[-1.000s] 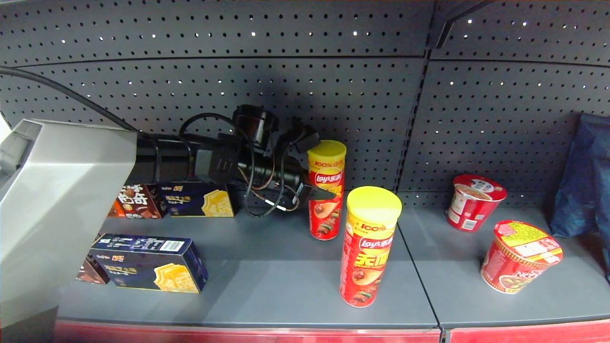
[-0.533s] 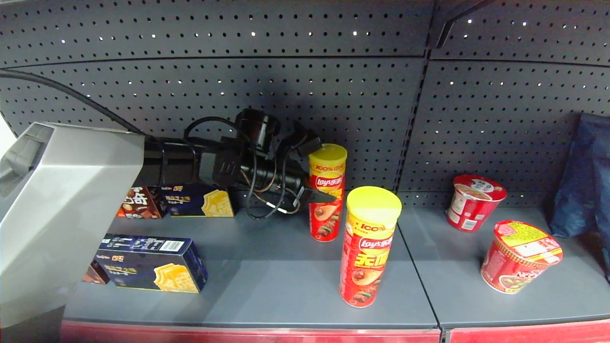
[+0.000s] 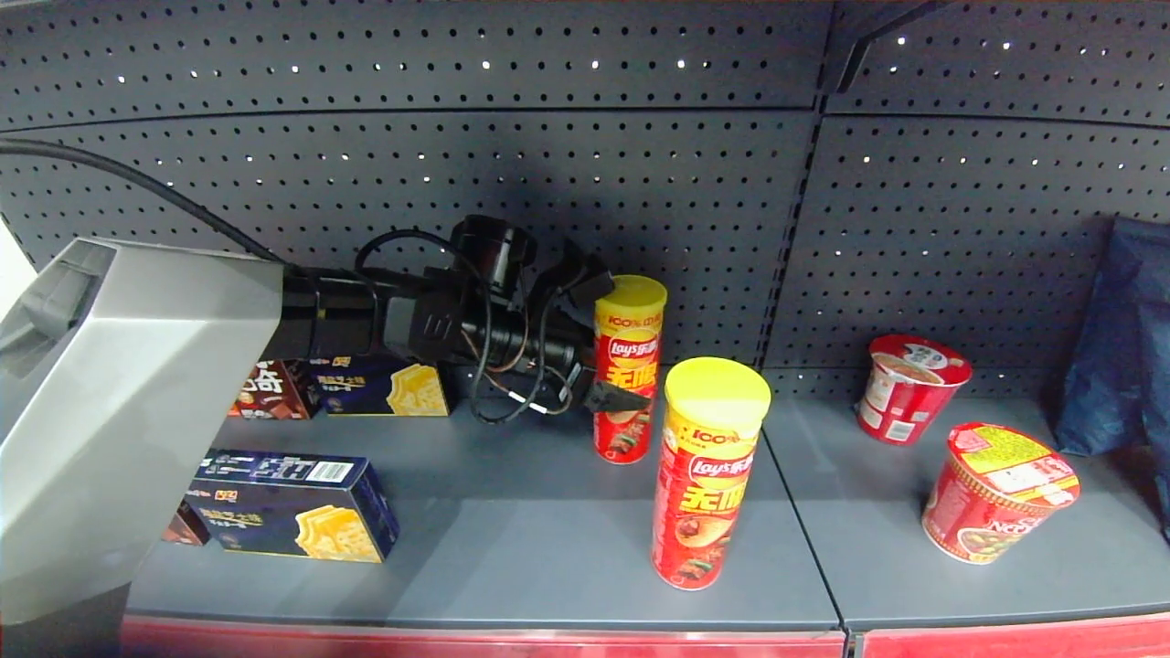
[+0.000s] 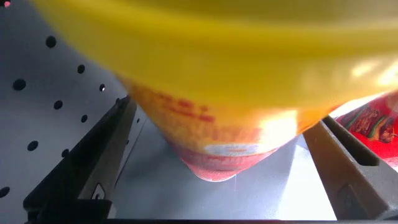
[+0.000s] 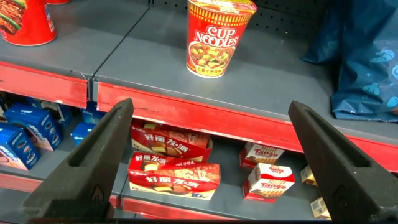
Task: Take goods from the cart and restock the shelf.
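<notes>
At the far left of the shelf, behind the left arm, a brown box and a blue box lie against the pegboard. A second blue box lies nearer the front edge, well to the left of the left hand.

The left hand is stretched along the back of the shelf and is open around the back can. One finger crosses the front of this can and the other one is behind it, close to the pegboard. The can stands upright on the shelf. In the left wrist view its yellow lid and red body sit between the two fingers.

Just in front of this hand and a little to its right stands the front can, also upright and apart from the back can. It blocks the way from the front edge to the back can.

Farther right of the hand, past the seam in the shelf, a back cup and a front cup stand well apart from both cans. A blue bag leans at the far right.

The right hand has its fingers wide apart and holds nothing. It is higher than the shelf's red edge. Beyond it, red boxes, blue packs and small boxes lie on a lower shelf.
</notes>
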### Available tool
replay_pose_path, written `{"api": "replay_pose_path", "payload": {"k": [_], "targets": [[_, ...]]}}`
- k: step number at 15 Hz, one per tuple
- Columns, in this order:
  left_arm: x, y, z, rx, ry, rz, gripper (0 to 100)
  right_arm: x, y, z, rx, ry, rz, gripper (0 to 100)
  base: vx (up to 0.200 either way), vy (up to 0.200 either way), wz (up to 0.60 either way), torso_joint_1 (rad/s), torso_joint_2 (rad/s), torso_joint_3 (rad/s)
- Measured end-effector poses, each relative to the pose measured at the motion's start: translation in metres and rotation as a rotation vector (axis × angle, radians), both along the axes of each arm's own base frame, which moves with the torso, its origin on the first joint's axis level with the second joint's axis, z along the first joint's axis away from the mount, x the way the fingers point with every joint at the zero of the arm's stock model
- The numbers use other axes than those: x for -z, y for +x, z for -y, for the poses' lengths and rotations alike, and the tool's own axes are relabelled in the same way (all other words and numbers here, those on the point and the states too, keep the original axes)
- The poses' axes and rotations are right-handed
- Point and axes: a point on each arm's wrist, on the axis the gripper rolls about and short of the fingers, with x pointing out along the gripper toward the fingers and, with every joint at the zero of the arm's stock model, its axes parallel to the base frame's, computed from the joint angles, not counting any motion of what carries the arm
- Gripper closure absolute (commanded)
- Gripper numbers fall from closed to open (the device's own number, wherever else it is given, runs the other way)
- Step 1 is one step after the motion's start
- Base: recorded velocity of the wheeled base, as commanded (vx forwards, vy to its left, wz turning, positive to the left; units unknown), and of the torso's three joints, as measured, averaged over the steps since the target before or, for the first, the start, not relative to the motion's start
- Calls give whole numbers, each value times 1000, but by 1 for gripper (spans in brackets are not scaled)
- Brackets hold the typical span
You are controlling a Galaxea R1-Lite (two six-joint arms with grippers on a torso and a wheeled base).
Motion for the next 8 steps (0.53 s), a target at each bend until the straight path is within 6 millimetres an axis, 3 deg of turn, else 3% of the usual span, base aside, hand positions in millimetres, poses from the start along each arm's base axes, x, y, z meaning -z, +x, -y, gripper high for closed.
{"api": "replay_pose_path", "payload": {"k": [4,8], "targets": [[-3,-1,-3,-5,-1,3,0,0,0,0,-1,-1,0,0,0,0,0,0,0,0],[-6,-5,-20,-14,26,32,0,0,0,0,-2,-1,0,0,0,0,0,0,0,0]]}}
